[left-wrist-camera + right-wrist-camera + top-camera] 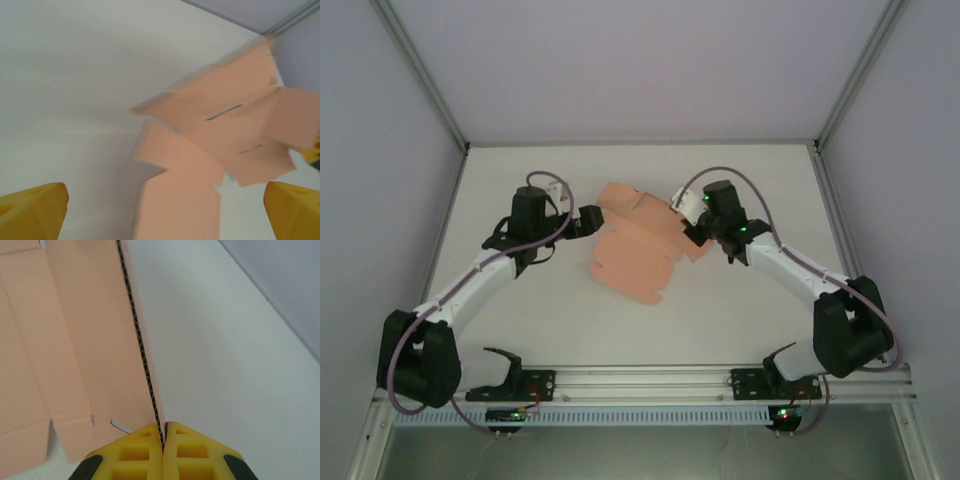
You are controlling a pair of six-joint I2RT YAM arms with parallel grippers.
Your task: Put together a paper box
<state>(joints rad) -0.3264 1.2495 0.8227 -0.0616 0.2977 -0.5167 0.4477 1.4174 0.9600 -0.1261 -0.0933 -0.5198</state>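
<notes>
The paper box (pixel 638 245) is a flat salmon-pink die-cut sheet with flaps and slots, lying mid-table between the two arms. My right gripper (pixel 692 228) is shut on the sheet's right edge; in the right wrist view its yellow fingers (pixel 145 452) pinch the corrugated edge of the paper box (pixel 75 340), which rises well off the table. My left gripper (pixel 592 222) sits at the sheet's left side. Its yellow fingers (pixel 35 210) stand wide apart, and a flap of the paper box (pixel 185 200) lies between them untouched.
The white table (pixel 540 320) is ringed by pale walls and aluminium frame posts (pixel 420 75). The arm bases sit on a rail (pixel 640 380) at the near edge. Bare table lies in front of and behind the sheet.
</notes>
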